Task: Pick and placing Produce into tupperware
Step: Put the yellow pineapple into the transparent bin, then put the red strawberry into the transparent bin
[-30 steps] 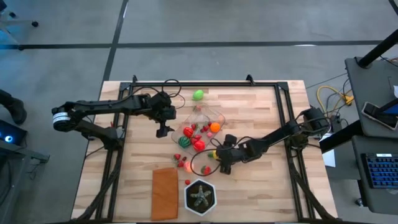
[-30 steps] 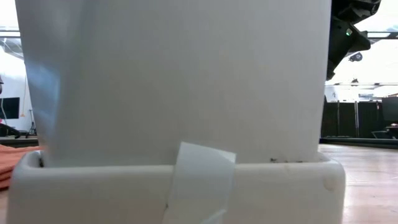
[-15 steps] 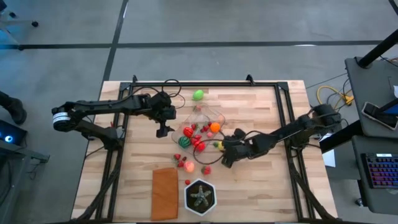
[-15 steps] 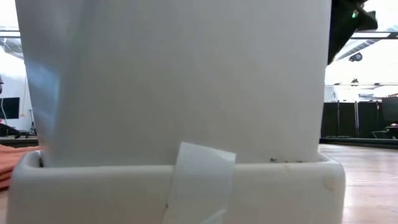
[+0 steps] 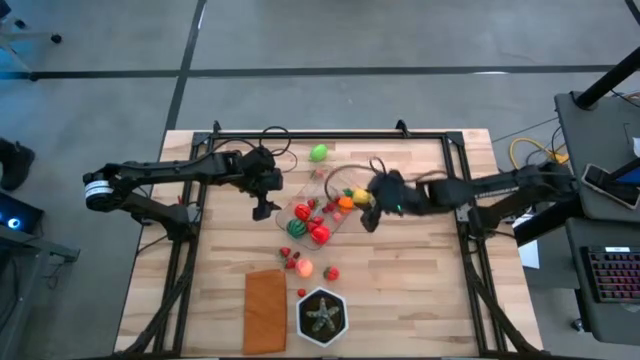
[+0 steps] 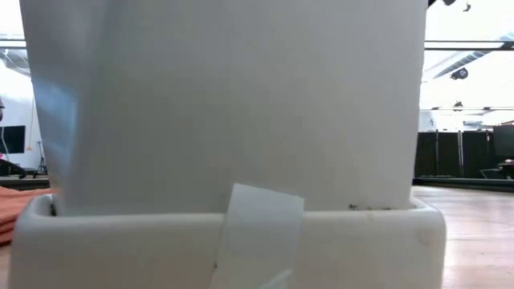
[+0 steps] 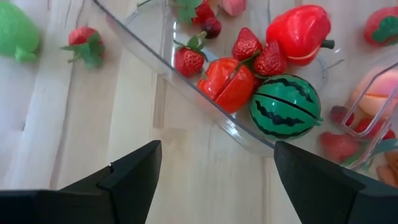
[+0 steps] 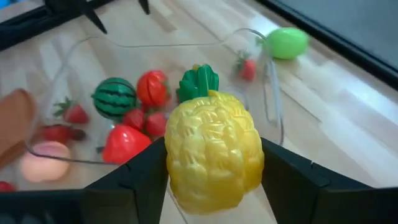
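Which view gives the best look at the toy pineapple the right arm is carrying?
The right wrist view: the yellow pineapple is large in mid-frame, clamped in the right gripper, green crown visible, above the tupperware. The high view shows only a yellow speck. The low view is blocked, and the left wrist view misses it.

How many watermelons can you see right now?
1: the watermelon lies inside the tupperware, beside a red tomato. Others may be hidden under the produce.

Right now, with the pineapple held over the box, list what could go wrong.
1. The right end effector grips the pineapple near the clear box's rim; released here, it might bounce out.
2. The box already holds a watermelon and strawberries, so the pineapple could roll off them.
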